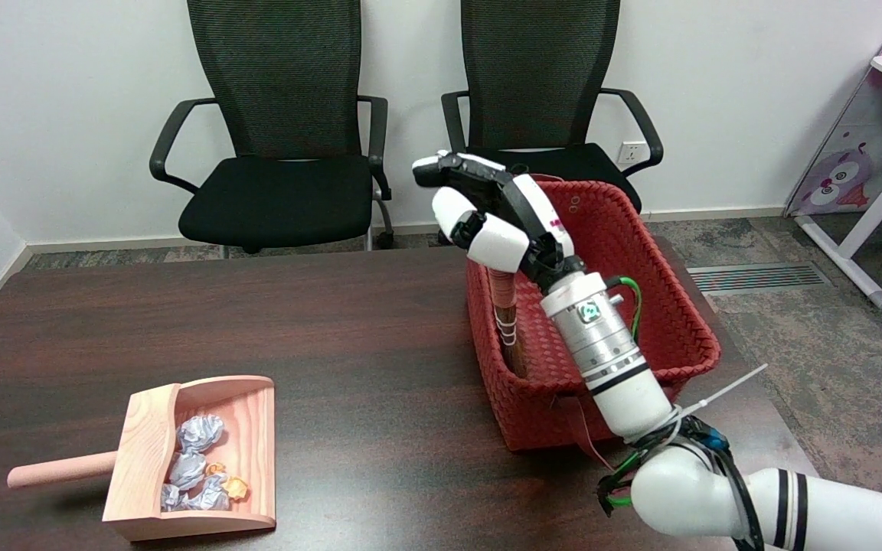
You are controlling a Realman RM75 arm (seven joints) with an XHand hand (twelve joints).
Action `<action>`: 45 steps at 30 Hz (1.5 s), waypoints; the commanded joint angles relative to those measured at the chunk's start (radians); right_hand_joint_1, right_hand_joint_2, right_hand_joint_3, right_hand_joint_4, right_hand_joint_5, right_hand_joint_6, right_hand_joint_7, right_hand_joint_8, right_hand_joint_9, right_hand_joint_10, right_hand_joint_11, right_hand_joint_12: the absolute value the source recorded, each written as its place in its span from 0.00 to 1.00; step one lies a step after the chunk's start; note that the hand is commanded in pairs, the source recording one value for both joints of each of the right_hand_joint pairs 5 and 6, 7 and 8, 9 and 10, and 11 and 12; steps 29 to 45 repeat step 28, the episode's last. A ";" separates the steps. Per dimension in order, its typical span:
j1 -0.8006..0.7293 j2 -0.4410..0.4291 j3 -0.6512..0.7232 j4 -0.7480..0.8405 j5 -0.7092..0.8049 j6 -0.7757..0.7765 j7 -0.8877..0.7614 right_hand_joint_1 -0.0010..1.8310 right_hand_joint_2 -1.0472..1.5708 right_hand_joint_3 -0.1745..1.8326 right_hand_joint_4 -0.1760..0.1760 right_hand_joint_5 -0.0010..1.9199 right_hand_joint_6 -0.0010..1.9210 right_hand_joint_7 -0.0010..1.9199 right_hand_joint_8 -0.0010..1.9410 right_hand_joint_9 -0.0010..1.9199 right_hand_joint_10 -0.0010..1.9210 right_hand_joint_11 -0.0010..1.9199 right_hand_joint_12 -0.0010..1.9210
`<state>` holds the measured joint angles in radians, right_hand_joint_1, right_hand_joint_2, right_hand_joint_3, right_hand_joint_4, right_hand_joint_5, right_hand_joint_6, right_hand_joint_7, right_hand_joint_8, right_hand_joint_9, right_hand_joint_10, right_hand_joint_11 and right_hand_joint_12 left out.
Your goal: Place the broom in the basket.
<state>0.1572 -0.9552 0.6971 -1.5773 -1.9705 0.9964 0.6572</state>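
My right hand (pixel 487 218) grips the broom (pixel 506 317) by its stiff, probably light handle, bristles already down inside the red basket (pixel 678 306).

Upper part of the brown wooden broom handle (pixel 505 321) is hidden under the black-and-white right hand (pixel 498 222), so the grip can't be confirmed. Its lower end is masked by the near-left wall of the red woven basket (pixel 540 413). Bristles not visible.
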 commanded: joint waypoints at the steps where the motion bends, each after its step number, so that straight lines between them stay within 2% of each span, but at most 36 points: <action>1: -0.010 0.003 0.070 -0.092 -0.014 -0.030 -0.060 0.35 0.68 0.62 0.00 0.28 0.28 0.28 0.28 0.14 0.14 0.17 0.17; 7: -0.064 0.038 0.161 -0.149 -0.021 0.102 -0.140 0.35 0.66 0.61 0.00 0.24 0.24 0.24 0.24 0.14 0.14 0.18 0.18; 13: -0.178 0.196 0.258 -0.267 0.016 0.205 -0.208 0.37 0.67 0.57 0.00 0.26 0.26 0.26 0.25 0.17 0.17 0.20 0.20; 17: -0.208 0.333 0.217 -0.294 0.076 0.285 -0.212 0.37 0.68 0.55 0.00 0.28 0.28 0.28 0.28 0.21 0.21 0.23 0.23; 22: -0.242 0.435 0.131 -0.261 0.094 0.410 -0.212 0.38 0.71 0.52 0.00 0.33 0.33 0.33 0.32 0.30 0.30 0.36 0.36; 24: -0.246 0.435 0.122 -0.245 0.119 0.446 -0.212 0.38 0.71 0.52 0.00 0.35 0.35 0.35 0.34 0.37 0.37 0.49 0.48; 28: -0.246 0.435 0.114 -0.230 0.131 0.496 -0.212 0.38 0.73 0.51 0.00 0.39 0.39 0.39 0.39 0.46 0.46 0.64 0.64; 45: -0.246 0.435 0.114 -0.230 0.131 0.496 -0.212 0.38 0.73 0.51 0.00 0.39 0.39 0.39 0.39 0.46 0.46 0.64 0.64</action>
